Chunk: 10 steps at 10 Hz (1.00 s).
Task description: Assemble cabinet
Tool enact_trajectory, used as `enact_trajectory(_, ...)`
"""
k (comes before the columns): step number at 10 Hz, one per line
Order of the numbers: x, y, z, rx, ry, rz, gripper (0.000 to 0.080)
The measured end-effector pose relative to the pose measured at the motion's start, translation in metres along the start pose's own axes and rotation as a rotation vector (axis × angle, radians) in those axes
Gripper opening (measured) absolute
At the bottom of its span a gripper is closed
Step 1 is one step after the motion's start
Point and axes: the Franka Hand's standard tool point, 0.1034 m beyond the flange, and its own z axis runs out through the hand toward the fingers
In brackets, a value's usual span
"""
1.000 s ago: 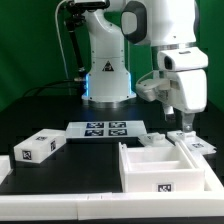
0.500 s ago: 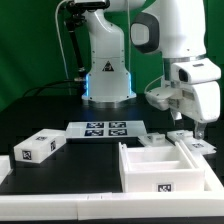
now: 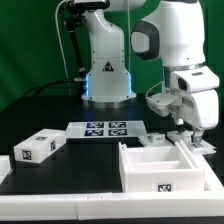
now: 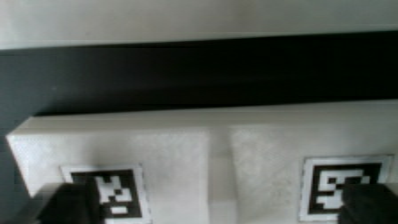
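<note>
The cabinet frame (image 3: 150,166), a white open box with a tag on its front, stands at the front right of the exterior view. A white tagged part (image 3: 199,145) lies just behind its right end. My gripper (image 3: 192,133) hangs right over that part, open. In the wrist view the part (image 4: 214,150) fills the lower half of the picture, with a tag (image 4: 111,190) on one side and another tag (image 4: 338,185) on the other. My gripper (image 4: 210,202) has its dark fingertips (image 4: 54,205) wide apart on either side of the part. A white drawer block (image 3: 38,148) lies at the exterior view's left.
The marker board (image 3: 104,128) lies flat in the middle of the black table, in front of the arm's base (image 3: 106,80). Another small white piece (image 3: 155,139) sits behind the frame. A white ledge (image 3: 40,205) runs along the front left.
The arm has moved toward the exterior view's right and a little lower, bringing the gripper down closer over the tagged part at the right.
</note>
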Motion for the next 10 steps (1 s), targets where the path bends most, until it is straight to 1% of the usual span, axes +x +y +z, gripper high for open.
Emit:
enact_trajectory(1, -0.0006, -0.0002, 0.0003, 0.001, 0.0, 0.001, 0.056)
enact_trajectory(2, -0.0022, -0.0005, 0.0009, 0.002, 0.0, 0.005, 0.038)
enact_trajectory(3, -0.0039, -0.0006, 0.0012, 0.003, 0.0, 0.009, 0.0245)
enact_trajectory(4, -0.0039, -0.0006, 0.0012, 0.003, 0.0, 0.009, 0.0245)
enact_trajectory(5, -0.0039, -0.0001, 0.0006, 0.001, -0.001, 0.009, 0.0075)
enact_trajectory(9, -0.0046, 0.0009, -0.0008, -0.001, -0.002, 0.01, 0.0068)
enact_trajectory(10, -0.0092, 0.0016, -0.0074, 0.002, -0.014, 0.056, 0.0068)
